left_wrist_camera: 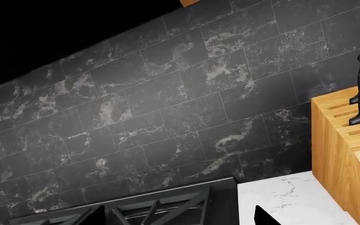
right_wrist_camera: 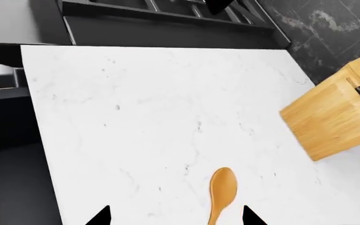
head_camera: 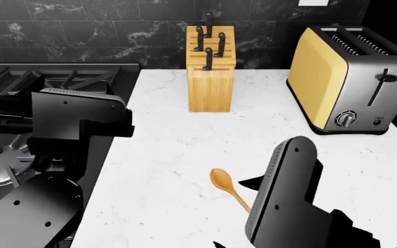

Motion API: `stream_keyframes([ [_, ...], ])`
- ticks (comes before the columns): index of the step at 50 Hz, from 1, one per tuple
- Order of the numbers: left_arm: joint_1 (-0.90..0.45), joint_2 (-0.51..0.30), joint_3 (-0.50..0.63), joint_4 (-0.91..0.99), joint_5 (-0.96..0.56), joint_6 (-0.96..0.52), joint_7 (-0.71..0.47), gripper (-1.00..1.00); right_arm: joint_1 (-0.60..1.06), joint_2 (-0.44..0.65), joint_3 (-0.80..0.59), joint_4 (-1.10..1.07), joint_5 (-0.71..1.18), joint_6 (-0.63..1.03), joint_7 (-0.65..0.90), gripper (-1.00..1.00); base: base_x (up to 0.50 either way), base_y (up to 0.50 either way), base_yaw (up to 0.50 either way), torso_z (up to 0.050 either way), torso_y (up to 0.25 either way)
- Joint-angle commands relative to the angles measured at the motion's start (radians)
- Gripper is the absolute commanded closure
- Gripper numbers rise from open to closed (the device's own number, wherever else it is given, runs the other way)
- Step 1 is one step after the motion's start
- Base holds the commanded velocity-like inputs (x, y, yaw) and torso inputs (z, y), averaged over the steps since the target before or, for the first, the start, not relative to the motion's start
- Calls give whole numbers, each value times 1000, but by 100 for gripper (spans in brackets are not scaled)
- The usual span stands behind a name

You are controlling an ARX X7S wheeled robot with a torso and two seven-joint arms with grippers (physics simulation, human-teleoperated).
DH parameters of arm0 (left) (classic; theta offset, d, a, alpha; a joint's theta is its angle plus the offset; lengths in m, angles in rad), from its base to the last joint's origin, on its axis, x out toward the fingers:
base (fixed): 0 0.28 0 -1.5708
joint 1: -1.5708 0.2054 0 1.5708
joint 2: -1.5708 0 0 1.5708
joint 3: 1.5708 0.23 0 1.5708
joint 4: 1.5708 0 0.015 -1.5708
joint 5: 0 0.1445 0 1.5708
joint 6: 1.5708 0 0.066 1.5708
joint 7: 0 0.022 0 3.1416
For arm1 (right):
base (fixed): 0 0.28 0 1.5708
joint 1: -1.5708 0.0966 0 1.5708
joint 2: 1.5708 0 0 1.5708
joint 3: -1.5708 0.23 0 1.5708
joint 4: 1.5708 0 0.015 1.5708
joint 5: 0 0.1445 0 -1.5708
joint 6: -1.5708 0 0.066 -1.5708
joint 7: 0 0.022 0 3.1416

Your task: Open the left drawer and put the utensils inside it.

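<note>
On the white counter point(head_camera: 184, 155): spoon point(head_camera: 227, 188) under the right gripper point(right_wrist_camera: 175, 216), jaws spread.

Spoon lies flat, bowl toward the knife block point(head_camera: 211, 72), handle running back beneath the right arm; in the right wrist view it sits between the two open fingertips point(right_wrist_camera: 99, 216), nearer one, long axis roughly in line with the approach. Right arm is far nearer, pitched down over it. Left arm hangs over the stove point(head_camera: 5, 155), wrist aimed at the wall; its gripper's state cannot be told. Fork and drawer not in view.
</note>
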Motion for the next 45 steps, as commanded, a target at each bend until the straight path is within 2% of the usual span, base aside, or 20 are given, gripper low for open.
stream_keyframes([
  [1,-1,0,1,-2,-1,1,-1,-100,-99,-18,100,39,-163,54,-117,-100,0,0,0,0,0],
  [19,1,-2,-2,1,-5,0,-5,-100,-271,-81,197,49,-552,76,-368,-100,0,0,0,0,0],
  [27,0,-4,1,-2,-5,1,-5,-100,-359,-67,205,58,-731,19,-484,-100,0,0,0,0,0],
  [32,-1,-3,3,0,-6,0,-7,-100,-401,-68,221,65,-778,-40,-537,-100,0,0,0,0,0],
  [45,-1,-8,-5,3,-12,-4,-7,-100,-520,-67,174,113,-1009,-177,-656,-100,0,0,0,0,0],
])
